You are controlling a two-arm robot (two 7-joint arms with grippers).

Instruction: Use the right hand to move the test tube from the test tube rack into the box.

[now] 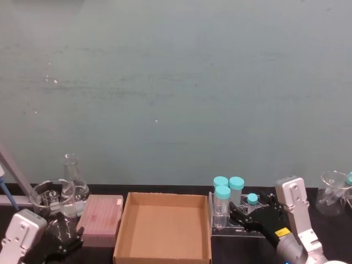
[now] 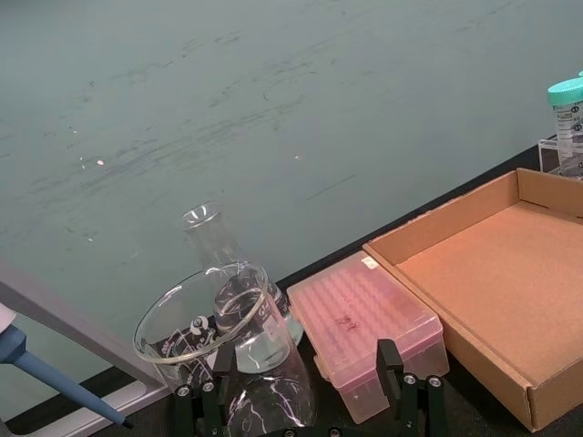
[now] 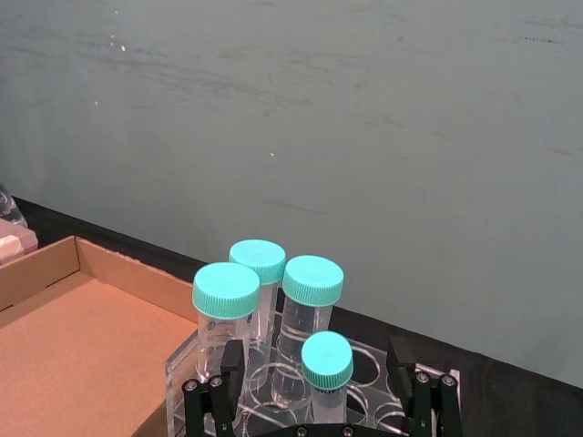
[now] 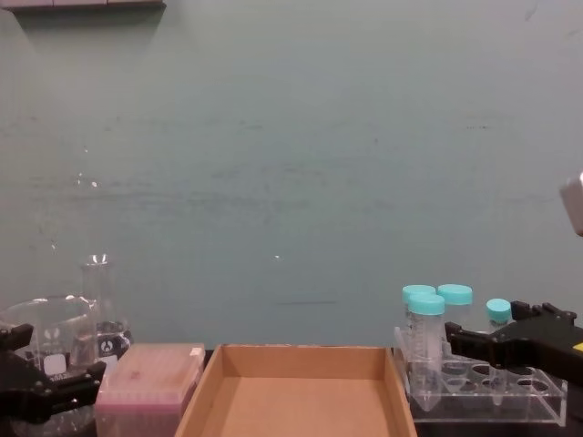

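Note:
The slim test tube (image 3: 327,361) with its small teal cap stands upright in the clear test tube rack (image 3: 364,375). My right hand (image 3: 319,393) is open, one finger on each side of the tube with a gap on both sides. The head view has the right hand (image 1: 250,212) reaching into the rack (image 1: 242,231) around the tube (image 1: 252,198). From the chest view the tube cap (image 4: 497,309) rises just behind the right hand (image 4: 492,346). The brown cardboard box (image 1: 168,228) lies left of the rack and holds nothing. My left gripper (image 1: 63,236) rests open at the near left.
Three wider teal-capped tubes (image 1: 222,201) stand at the rack's left end, beside the box wall. A pink plastic box (image 1: 100,220), a glass beaker (image 1: 49,201) and a conical flask (image 1: 71,181) sit at the left. Another beaker (image 1: 333,192) stands at the far right.

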